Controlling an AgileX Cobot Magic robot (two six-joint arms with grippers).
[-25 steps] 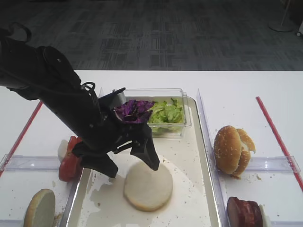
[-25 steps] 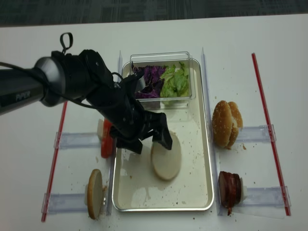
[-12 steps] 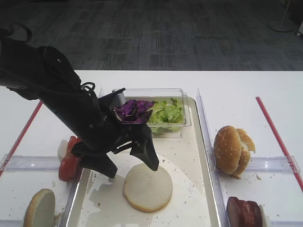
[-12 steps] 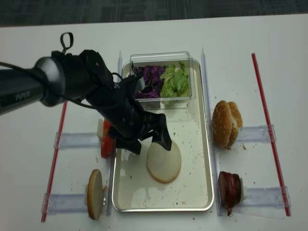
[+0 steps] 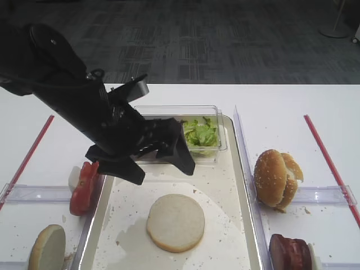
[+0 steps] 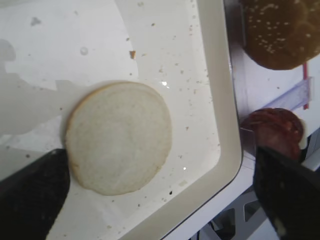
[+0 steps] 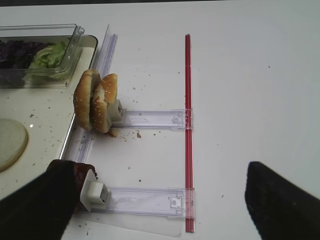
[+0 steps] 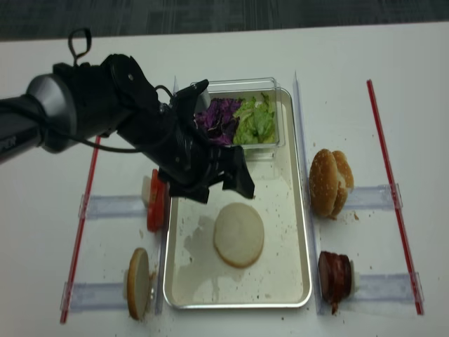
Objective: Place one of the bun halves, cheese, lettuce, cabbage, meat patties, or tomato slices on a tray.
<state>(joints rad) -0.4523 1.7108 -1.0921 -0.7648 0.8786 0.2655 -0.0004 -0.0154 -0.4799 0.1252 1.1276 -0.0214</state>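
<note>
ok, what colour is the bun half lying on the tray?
Pale cream face with a thin tan crust edge: the bun half, clearest in the left wrist view, flat on the tray.

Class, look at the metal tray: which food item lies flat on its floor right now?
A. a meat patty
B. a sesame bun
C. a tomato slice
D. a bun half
D: the bun half lies flat, pale face up, on the tray, below the open left gripper.

- Bright, even overhead light; the white bench [image 5: 292,112] nearly washes out.
- Soft grey shadow falls on the tray [image 6: 220,125] toward 9 o'clock.
- Wrist views: dark jaws at 4 and 8 o'clock blurred, probably too close.
</note>
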